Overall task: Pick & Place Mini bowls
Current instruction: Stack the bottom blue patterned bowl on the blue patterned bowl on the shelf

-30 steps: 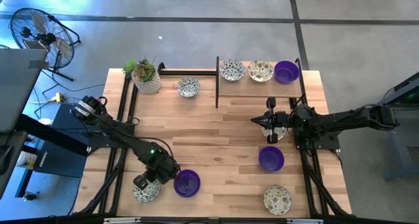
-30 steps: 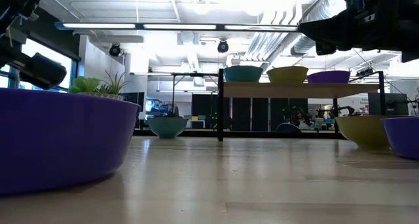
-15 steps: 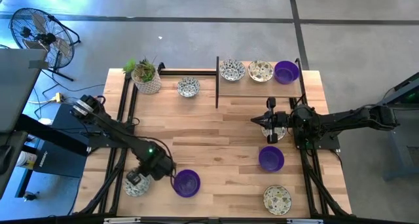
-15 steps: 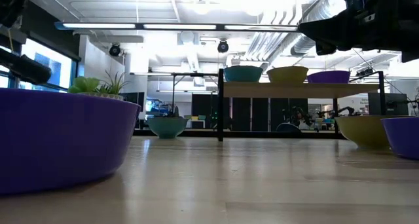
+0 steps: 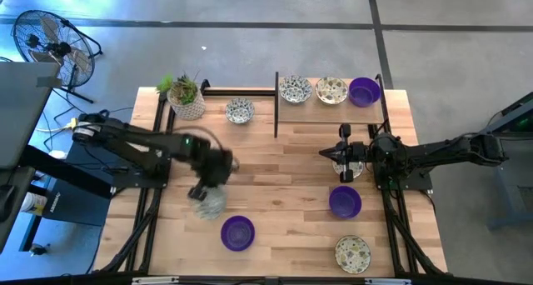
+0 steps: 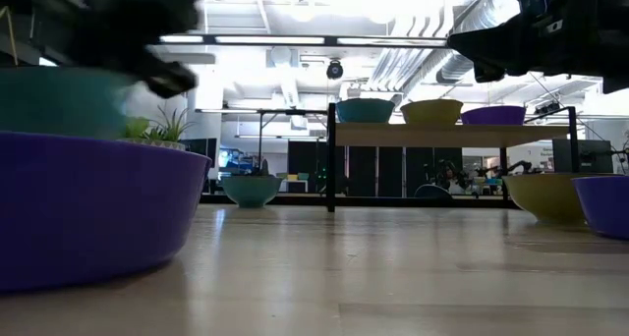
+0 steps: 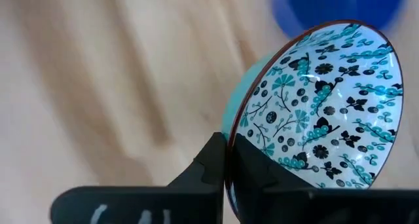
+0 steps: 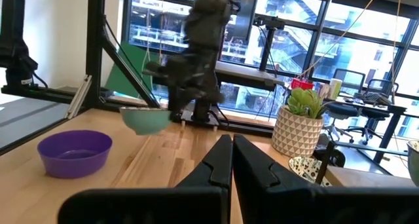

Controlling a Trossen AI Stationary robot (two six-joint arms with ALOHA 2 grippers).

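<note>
My left end effector (image 7: 226,160) pinches the floral bowl (image 7: 321,109) by its rim, clear of the bench (image 5: 275,164) for carrying; my right end effector (image 5: 333,154) hangs clenched, empty.

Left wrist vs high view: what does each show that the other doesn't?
Left wrist only: the held patterned bowl's inside, teal and black flowers on white with a dark rim, and the left gripper pinching that rim.

High only: the table's layout, a shelf carrying three bowls, the potted plant, the right gripper shut and empty.

Both: the left arm carrying that bowl above the table, with the purple bowl close by.
</note>
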